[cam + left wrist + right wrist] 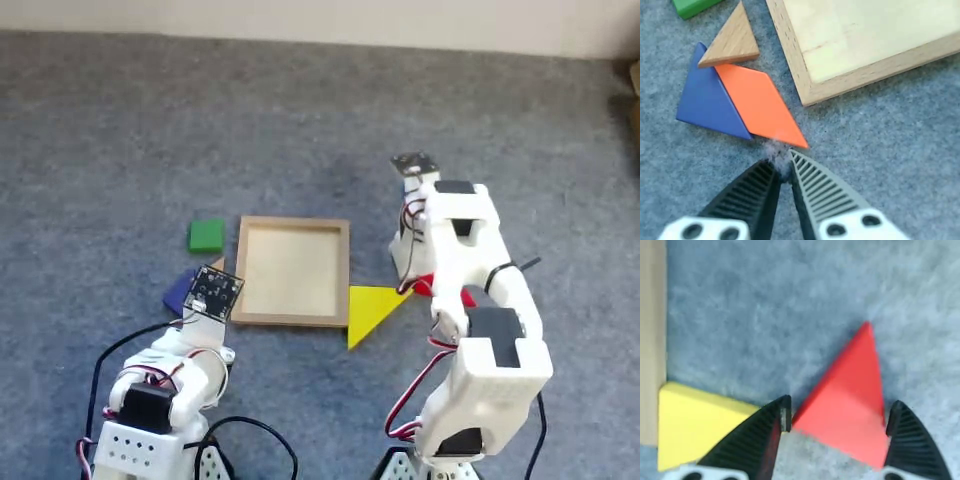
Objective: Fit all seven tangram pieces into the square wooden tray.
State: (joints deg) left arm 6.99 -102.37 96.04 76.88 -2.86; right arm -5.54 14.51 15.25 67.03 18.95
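Jaws of the left gripper point(783, 167) were together, their tips just beside the sharp corner of the orange parallelogram point(757, 107). Those of the right gripper point(840, 412) stood apart, one on either side of the red triangle point(850, 390), which lay flat on the carpet point(120, 130). The tray point(290, 319) sat between the two arms. The yellow triangle point(368, 308) lay against the tray's right rim by the near corner, with the red one close beside it. On the tray's left, the orange piece lay edge to edge with the blue triangle point(705, 100). The wood triangle point(732, 42) touched them at one end, and the green square point(206, 236) lay just beyond.
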